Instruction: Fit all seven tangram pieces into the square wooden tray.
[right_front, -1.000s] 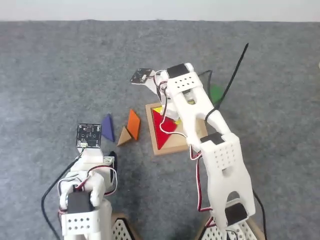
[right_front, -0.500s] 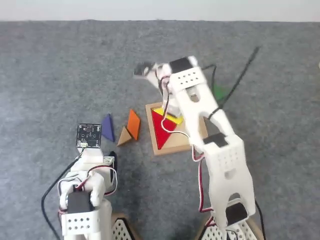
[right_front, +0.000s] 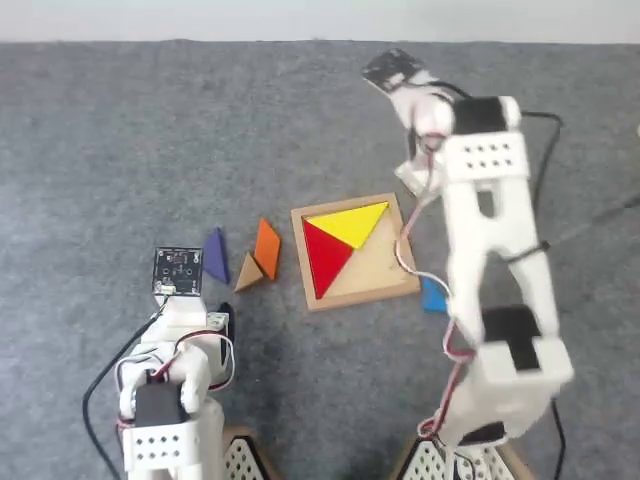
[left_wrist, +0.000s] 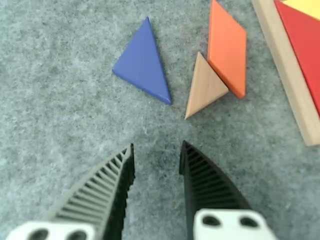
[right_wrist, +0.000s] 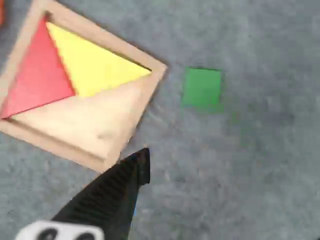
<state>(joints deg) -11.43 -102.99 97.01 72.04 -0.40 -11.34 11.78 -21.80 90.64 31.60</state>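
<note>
The square wooden tray (right_front: 388, 268) holds a red triangle (right_front: 325, 258) and a yellow triangle (right_front: 350, 222); the rest of its floor is bare. To its left lie a blue triangle (right_front: 215, 255), an orange parallelogram (right_front: 266, 248) and a tan triangle (right_front: 248, 272). My left gripper (left_wrist: 157, 150) stands open just short of them, holding nothing. My right gripper (right_front: 414, 180) hovers open beside the tray's far right corner, one finger (right_wrist: 125, 180) showing. A green square (right_wrist: 201, 87) lies on the carpet past that corner. A light blue piece (right_front: 433, 294) rests by the tray's right side.
Grey carpet (right_front: 120, 130) covers the table. The right arm (right_front: 490, 230) stretches over the area right of the tray, with cables (right_front: 585, 230) trailing to the right. The left arm's base (right_front: 165, 400) sits at the front left.
The right arm has lifted off the tray and swung right and back, uncovering the yellow triangle in the tray and the light blue piece. The left arm has stayed still.
</note>
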